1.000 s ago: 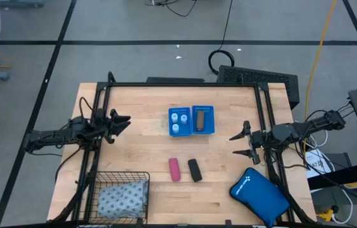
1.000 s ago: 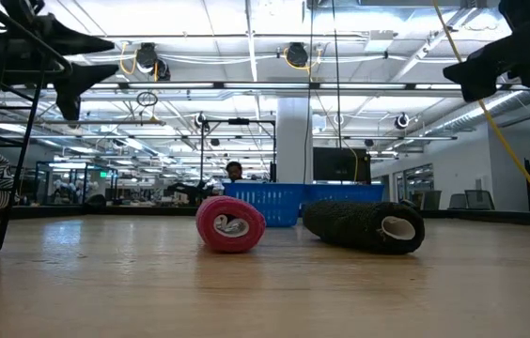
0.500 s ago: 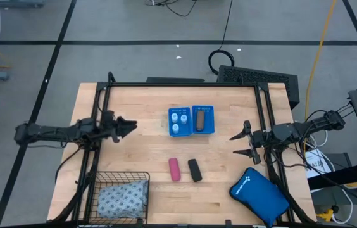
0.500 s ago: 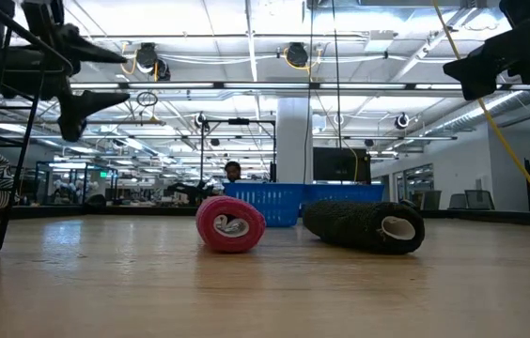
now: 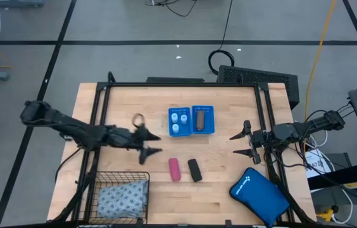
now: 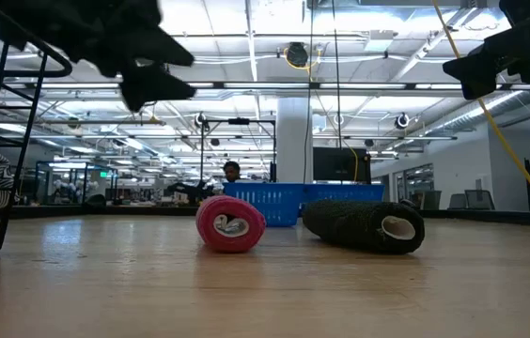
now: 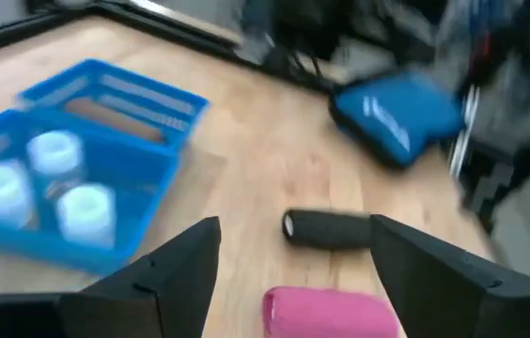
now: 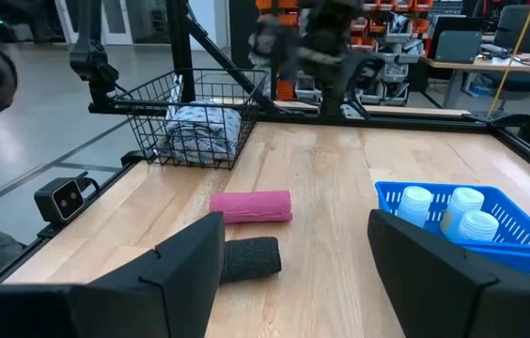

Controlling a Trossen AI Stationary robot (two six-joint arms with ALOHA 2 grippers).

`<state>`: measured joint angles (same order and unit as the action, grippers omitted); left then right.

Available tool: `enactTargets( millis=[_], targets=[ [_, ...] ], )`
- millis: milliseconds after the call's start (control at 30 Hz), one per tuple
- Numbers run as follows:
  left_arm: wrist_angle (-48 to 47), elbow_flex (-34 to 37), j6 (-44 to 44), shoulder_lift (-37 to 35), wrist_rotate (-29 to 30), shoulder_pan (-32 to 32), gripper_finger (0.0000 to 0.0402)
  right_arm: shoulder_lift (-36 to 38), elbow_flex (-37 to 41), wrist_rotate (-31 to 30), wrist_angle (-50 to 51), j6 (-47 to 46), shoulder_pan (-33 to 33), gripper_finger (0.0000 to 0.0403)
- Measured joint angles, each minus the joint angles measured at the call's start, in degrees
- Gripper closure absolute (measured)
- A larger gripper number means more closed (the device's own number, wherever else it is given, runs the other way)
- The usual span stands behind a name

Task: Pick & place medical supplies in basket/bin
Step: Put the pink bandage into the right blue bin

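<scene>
A pink roll (image 5: 175, 169) and a black roll (image 5: 194, 170) lie on their sides on the table, side by side. The blue tray (image 5: 191, 132) holds three white vials (image 7: 58, 178) in one compartment and a brown roll (image 5: 200, 120) in the other. The grey-blue dotted pack (image 5: 123, 197) lies in the black wire basket (image 5: 120, 174). My left gripper (image 5: 156, 144) hovers open above the table, left of the tray and just beyond the pink roll (image 7: 331, 314). My right gripper (image 5: 235, 144) waits open at the table's right side.
A large blue zip pouch (image 5: 259, 195) lies at the table's near right corner. A black frame (image 5: 185, 84) runs along the table's far and side edges. Bare wood lies between the basket and the rolls (image 8: 251, 207).
My left gripper has swung from the table's left side toward the right and a little toward the near edge, and now hovers close to the pink roll, fingers still open. The right arm and the objects have not moved.
</scene>
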<state>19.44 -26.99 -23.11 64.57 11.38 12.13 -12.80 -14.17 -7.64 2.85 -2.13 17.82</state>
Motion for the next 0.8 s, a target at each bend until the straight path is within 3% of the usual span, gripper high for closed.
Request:
enactTargets(
  millis=[233, 367, 467, 700, 800],
  targets=[
    [-3.2, -15.5, 14.6, 20.0, -4.8, 2.6, 0.0148, 0.0, 0.0, 0.0, 0.0, -0.2, 0.0, 0.0149],
    [-4.9, -19.3, 20.3, 27.9, -7.2, 3.5, 0.0156, 0.0, 0.0, 0.0, 0.0, 0.0, 0.0, 0.0149],
    [-6.4, -19.6, 22.4, 31.9, -7.4, 4.2, 0.0161, 0.0, 0.0, 0.0, 0.0, 0.0, 0.0, 0.0149],
    [-8.3, -19.7, 18.3, 36.6, -8.2, 5.1, 0.0175, 0.0, 0.0, 0.0, -0.2, 0.1, 0.0, 0.0149],
    [-8.0, -19.7, 18.4, 37.3, -5.3, 5.3, 0.0181, 0.0, 0.0, 0.0, -0.6, 0.4, 0.0, 0.0149]
  ],
)
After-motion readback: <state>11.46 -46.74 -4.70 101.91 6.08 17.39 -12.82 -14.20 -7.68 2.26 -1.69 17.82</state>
